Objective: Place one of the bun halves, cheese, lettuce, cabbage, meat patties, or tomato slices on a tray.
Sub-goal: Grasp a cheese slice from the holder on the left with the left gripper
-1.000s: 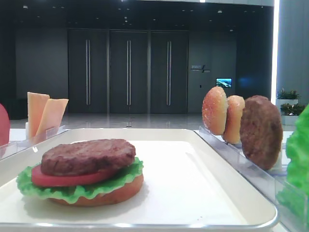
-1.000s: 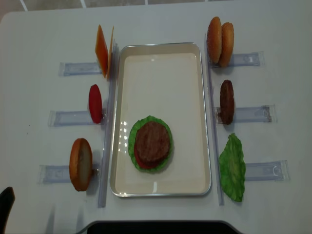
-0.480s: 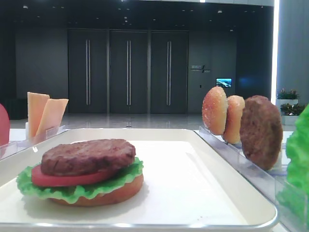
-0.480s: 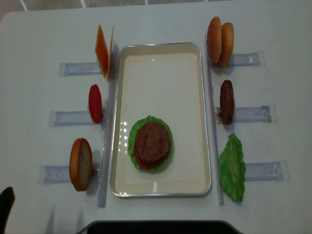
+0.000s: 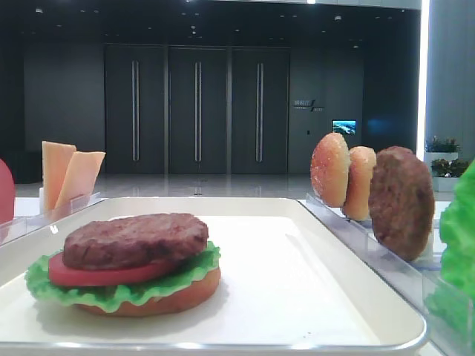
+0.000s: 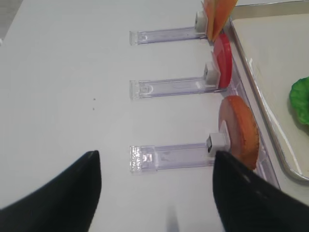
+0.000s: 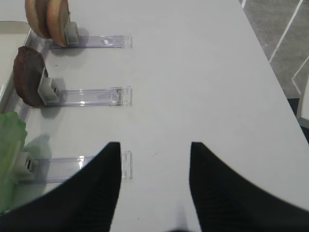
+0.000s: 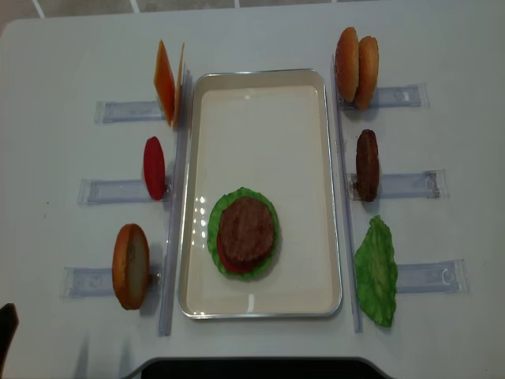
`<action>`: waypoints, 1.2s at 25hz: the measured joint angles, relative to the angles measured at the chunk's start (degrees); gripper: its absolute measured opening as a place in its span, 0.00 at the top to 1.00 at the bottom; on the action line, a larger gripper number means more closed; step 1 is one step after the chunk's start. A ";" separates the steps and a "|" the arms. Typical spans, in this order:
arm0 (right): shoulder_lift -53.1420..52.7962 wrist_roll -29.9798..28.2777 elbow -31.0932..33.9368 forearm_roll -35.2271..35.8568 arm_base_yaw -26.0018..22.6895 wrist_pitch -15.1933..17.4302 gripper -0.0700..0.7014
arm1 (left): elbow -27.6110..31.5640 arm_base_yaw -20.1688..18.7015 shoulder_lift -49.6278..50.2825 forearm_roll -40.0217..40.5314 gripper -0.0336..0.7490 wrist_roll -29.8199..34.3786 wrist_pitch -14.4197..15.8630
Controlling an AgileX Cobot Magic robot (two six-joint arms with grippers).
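White surface (image 8: pixel 63 47) is seen under the tray (image 8: pixel 260 76), where a stack of bun half, lettuce, tomato slice and meat patty (image 8: pixel 246 229) lies near its front end. Over the last second the left tool (image 6: pixel 157 193) has drawn back toward the surface's near-left corner, empty and spread; the stack was untouched. The right tool (image 7: pixel 154 186) is spread and empty. Cheese (image 8: pixel 167 83) seems next. Open room is left between racks.
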 joint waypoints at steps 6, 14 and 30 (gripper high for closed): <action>0.00 0.00 0.00 0.00 0.00 0.00 0.50 | -0.81 0.00 2.53 1.13 0.27 -2.17 1.48; 0.00 0.00 0.00 0.00 0.00 0.00 0.50 | -5.92 0.00 20.33 1.31 0.27 -7.75 -1.72; 0.00 0.00 0.00 0.00 0.00 0.00 0.50 | -40.61 0.00 79.94 1.31 0.36 -9.51 -7.45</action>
